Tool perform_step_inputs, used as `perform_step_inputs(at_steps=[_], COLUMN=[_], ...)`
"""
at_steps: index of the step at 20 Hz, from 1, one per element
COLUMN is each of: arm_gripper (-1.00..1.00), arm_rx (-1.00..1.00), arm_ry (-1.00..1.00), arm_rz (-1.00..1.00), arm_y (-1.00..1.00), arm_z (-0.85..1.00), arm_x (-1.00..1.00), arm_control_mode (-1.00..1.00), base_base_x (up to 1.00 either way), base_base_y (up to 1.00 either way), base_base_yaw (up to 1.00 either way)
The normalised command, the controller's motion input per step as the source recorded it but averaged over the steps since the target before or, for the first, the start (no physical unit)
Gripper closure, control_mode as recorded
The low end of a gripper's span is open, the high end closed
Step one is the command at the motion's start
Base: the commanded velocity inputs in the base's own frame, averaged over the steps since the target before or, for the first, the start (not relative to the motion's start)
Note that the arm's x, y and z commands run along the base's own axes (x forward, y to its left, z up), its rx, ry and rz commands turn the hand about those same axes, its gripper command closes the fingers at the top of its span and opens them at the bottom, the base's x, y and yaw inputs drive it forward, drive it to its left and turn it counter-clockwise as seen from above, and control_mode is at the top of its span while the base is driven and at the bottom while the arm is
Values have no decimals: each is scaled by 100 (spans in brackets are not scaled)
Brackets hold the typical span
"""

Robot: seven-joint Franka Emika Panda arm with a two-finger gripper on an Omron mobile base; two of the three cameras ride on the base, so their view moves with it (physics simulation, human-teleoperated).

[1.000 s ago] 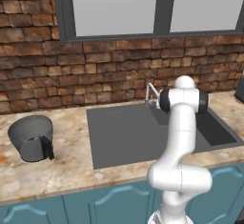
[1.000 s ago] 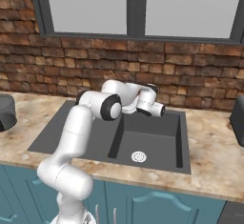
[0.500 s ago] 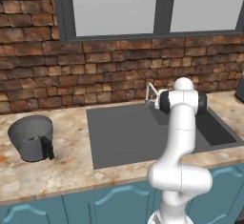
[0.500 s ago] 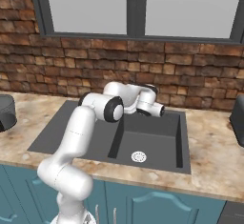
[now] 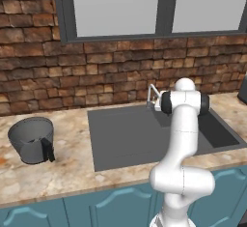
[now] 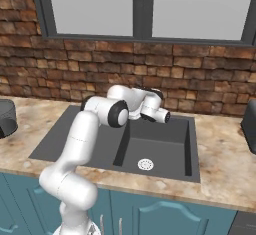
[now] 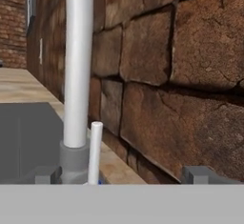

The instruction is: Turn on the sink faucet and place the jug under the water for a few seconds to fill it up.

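1. At the far left of the counter [image 5: 72, 168], in my left base view, the jug [image 5: 32, 140] stands upright, its black handle facing the front edge. It is well apart from my arm and untouched.
2. Moving right, the sink [image 5: 130, 136] lies sunk into the counter; its deeper part with the drain [image 6: 145, 164] shows in the right base view. I see no water running.
3. At the sink's back edge stands the sink faucet [image 5: 153, 95], just left of my hand. In the hand view its tall upright pipe [image 7: 77, 66] rises close ahead, and a thin lever [image 7: 96, 151] beside it stands nearly vertical.
4. My gripper [image 7: 121, 176] sits close against the faucet base, fingertips [image 7: 198, 174] set apart either side of the lever; I judge it spread, pinching nothing.
5. The brick wall [image 7: 181, 75] crowds the right, leaving little swing room.
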Motion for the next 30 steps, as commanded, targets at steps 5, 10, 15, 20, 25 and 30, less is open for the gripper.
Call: perform_step_inputs(at_steps=[5,10,15,20,25,30], arm_gripper=[100,100,100,100,100,100], arm_rx=[0,1,1,3,3,1], arm_ry=[2,1,0,0,0,0], arm_rz=[0,0,0,-1,-1,-7], arm_y=[12,1,4,0,0,0], arm_z=[0,0,0,16,24,3], arm_x=[26,31,13,0,10,17], arm_control_mode=[-100,-100,-100,-100,-100,-100], base_base_x=[0,0,0,0,0,0], base_base_y=[0,0,0,0,0,0], base_base_yaw=[0,0,0,0,0,0])
